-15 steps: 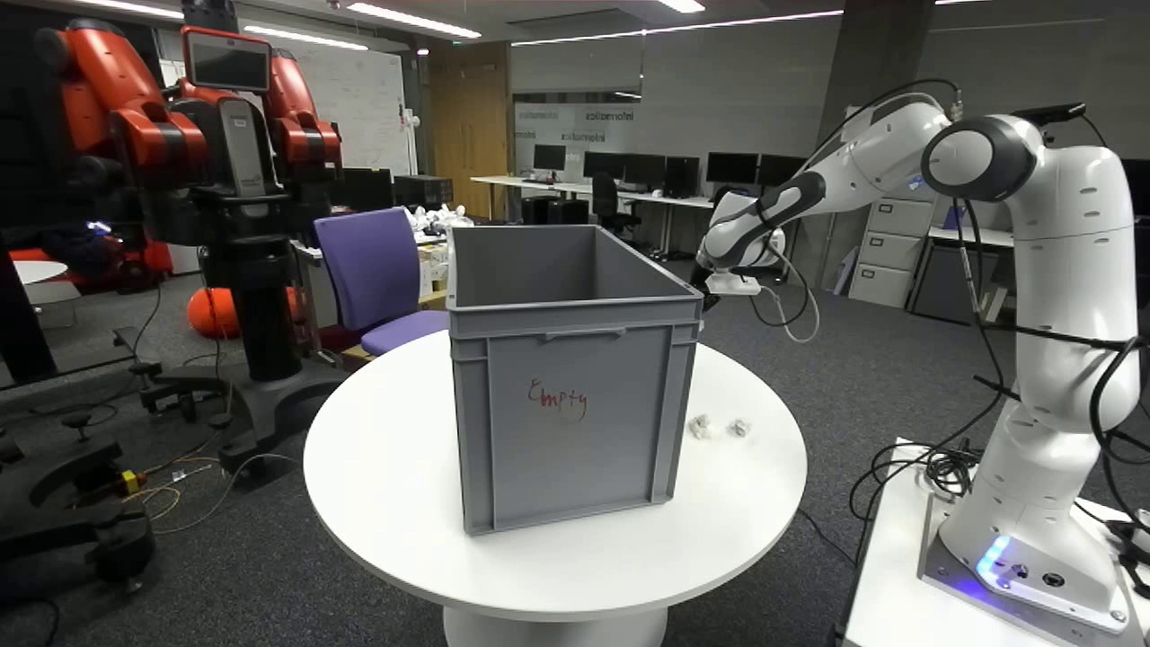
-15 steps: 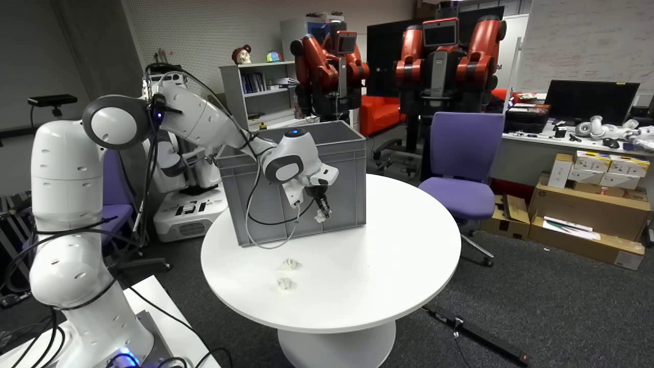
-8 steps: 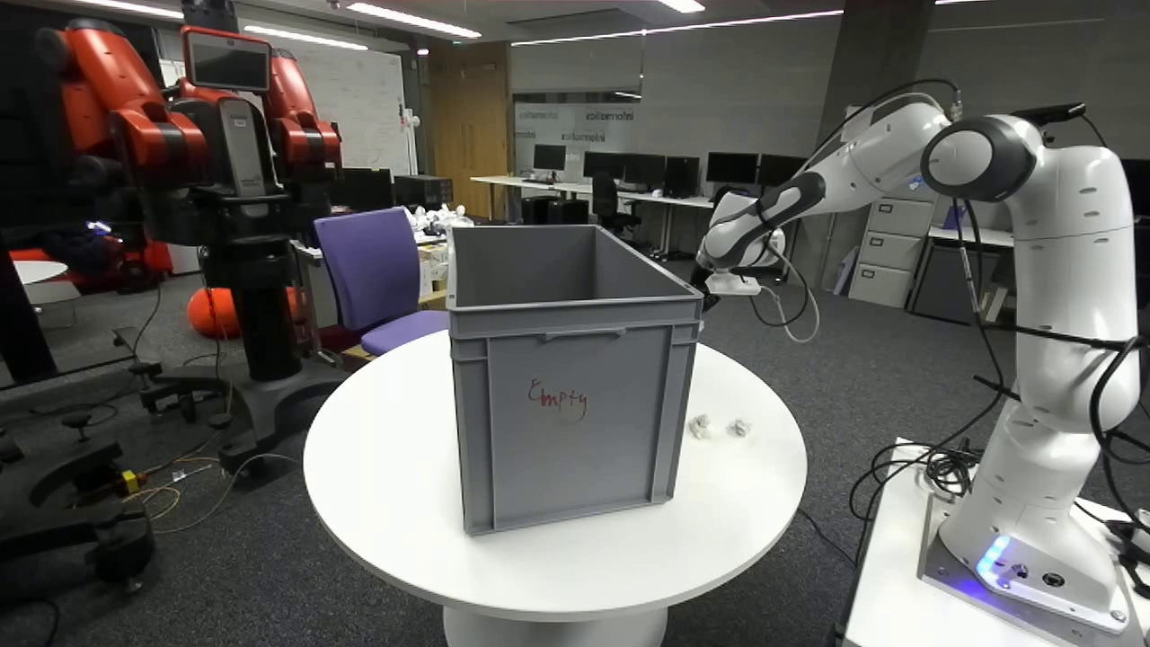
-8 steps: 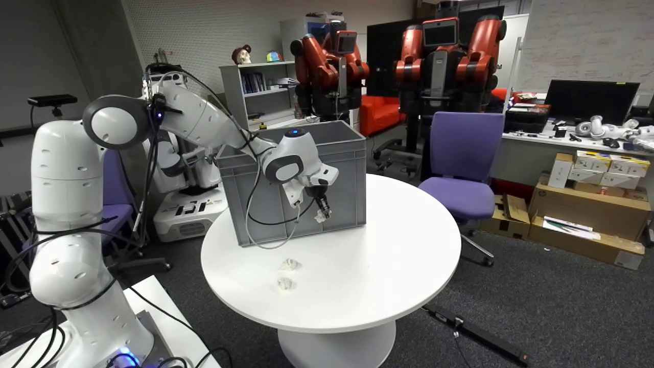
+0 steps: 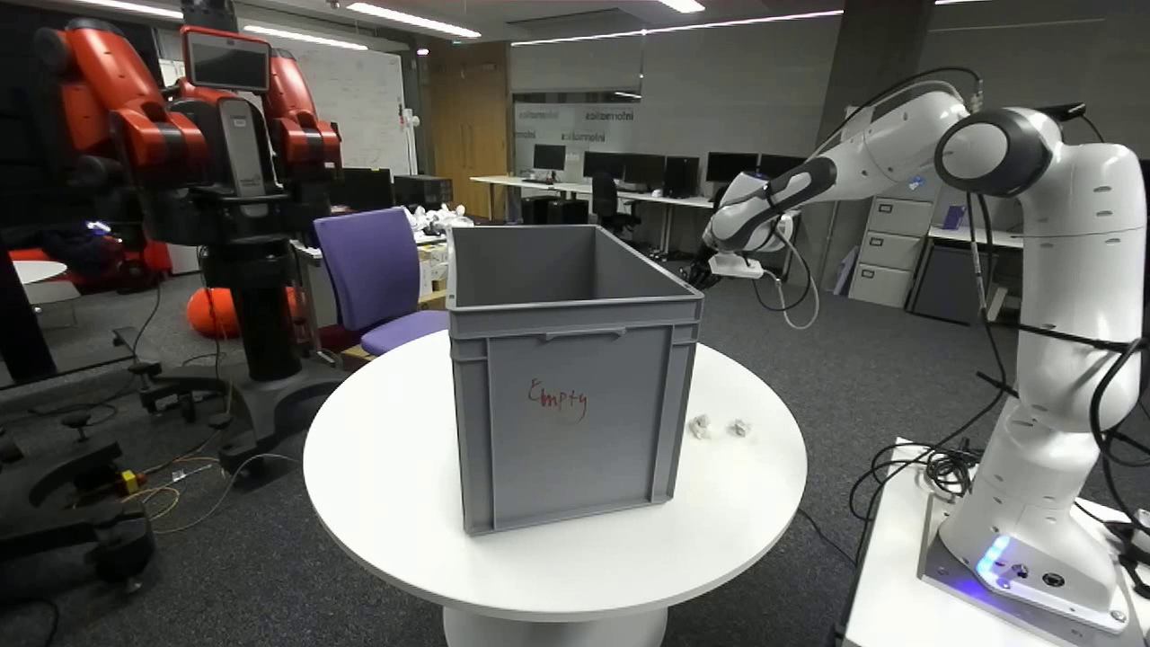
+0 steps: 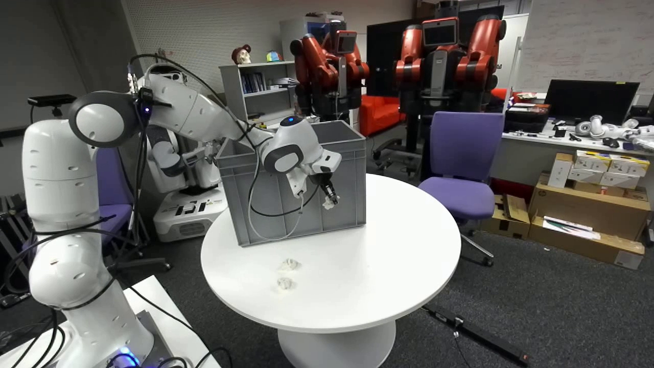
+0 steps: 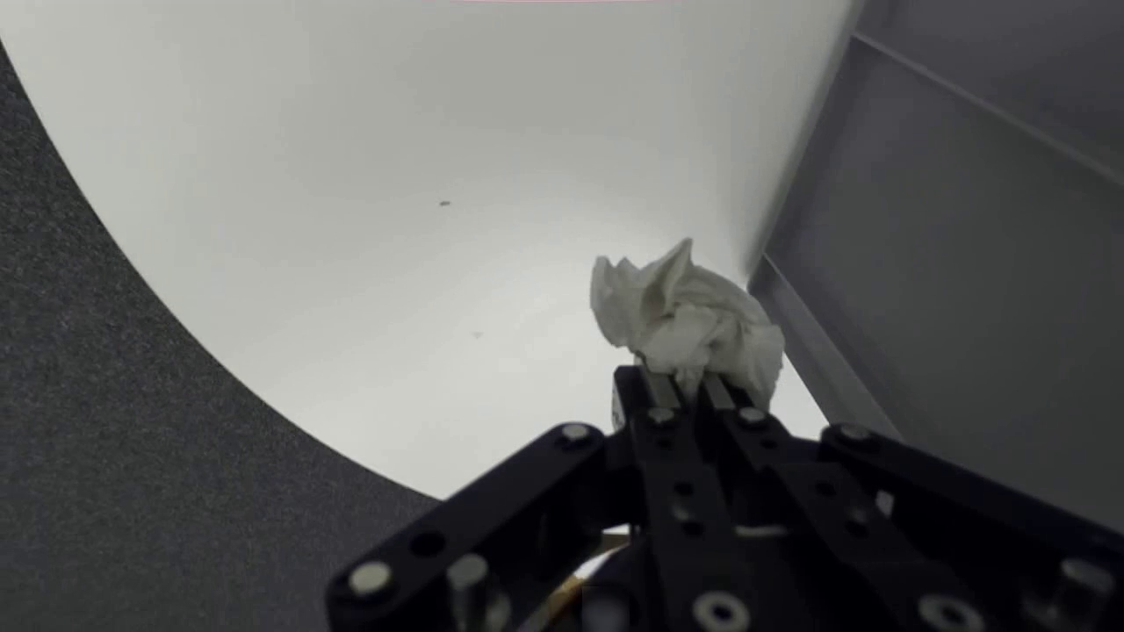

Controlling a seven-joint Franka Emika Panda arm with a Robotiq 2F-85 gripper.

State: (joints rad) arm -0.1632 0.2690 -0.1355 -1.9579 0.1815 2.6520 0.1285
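One crumpled white tissue (image 7: 689, 320) pinched between closed fingers (image 7: 676, 465), held above bench (image 6: 388, 271) beside grey crate (image 5: 575, 440); two similar wads (image 6: 285, 283) lying on bench, near each other, on same side of crate.

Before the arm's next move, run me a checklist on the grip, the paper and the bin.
1. Grip: ok; the jaws are shut on the crumpled paper.
2. Paper off the white table: ok; it hangs above it.
3. Paper over the opening of the gray bin: not ok; it hangs outside, beside a wall.
4. Gap between paper and wall: cannot tell.
5. Bin upright with its top open: ok.
6. Bin's inside floor: cannot tell; hidden from every view.
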